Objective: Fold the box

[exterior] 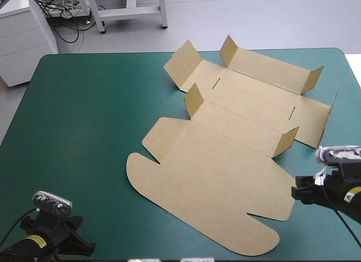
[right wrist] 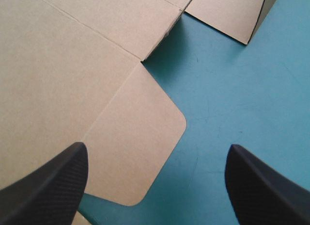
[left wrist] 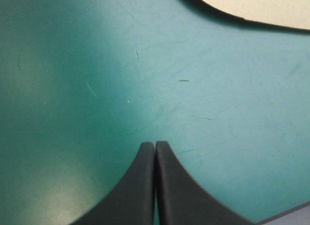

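Brown box [exterior: 225, 160], mostly flat, far flaps [exterior: 228, 50] raised, right of centre on cover [exterior: 84, 132]. Left gripper [left wrist: 155, 145] at near-left corner, fingers pressed together. Right gripper [right wrist: 156, 148] spread wide over box's near right flap [right wrist: 140, 147].
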Available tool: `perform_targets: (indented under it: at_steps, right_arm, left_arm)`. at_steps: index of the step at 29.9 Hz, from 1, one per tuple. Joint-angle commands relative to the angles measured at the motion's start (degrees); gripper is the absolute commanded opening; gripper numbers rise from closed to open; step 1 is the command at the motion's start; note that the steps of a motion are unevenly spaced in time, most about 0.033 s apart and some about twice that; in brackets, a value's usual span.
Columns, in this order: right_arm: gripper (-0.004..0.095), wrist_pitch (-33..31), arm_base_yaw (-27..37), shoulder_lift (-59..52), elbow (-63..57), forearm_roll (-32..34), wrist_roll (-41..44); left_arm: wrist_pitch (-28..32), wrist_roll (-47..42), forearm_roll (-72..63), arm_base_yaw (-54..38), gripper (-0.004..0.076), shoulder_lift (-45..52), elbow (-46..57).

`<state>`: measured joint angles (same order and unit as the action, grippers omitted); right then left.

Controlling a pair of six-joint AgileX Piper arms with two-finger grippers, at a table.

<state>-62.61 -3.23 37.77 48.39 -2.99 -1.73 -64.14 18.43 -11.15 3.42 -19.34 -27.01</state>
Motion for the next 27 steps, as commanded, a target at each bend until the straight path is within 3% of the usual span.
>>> perform_targets:
  at_steps: [1, 12, 22, 27]
  right_arm:
    - [0.0725, 4.3, 0.41, 6.04, 5.4, -0.13, 2.84]
    - [0.0725, 8.7, 0.41, 21.73, 12.97, -7.2, 10.56]
    - [0.0725, 10.93, 0.41, 33.61, 14.45, -7.37, 17.7]
    - [0.0725, 10.54, 0.41, 37.77, 17.71, -4.42, 19.72]
  left_arm:
    - [2.88, -0.43, -1.04, 0.19, -0.0032, -0.48, -1.33]
    - [2.88, -0.43, -1.04, 0.19, -0.0032, -0.48, -1.33]
    - [2.88, -0.43, -1.04, 0.19, -0.0032, -0.48, -1.33]
    - [2.88, -0.43, -1.04, 0.19, -0.0032, -0.48, -1.33]
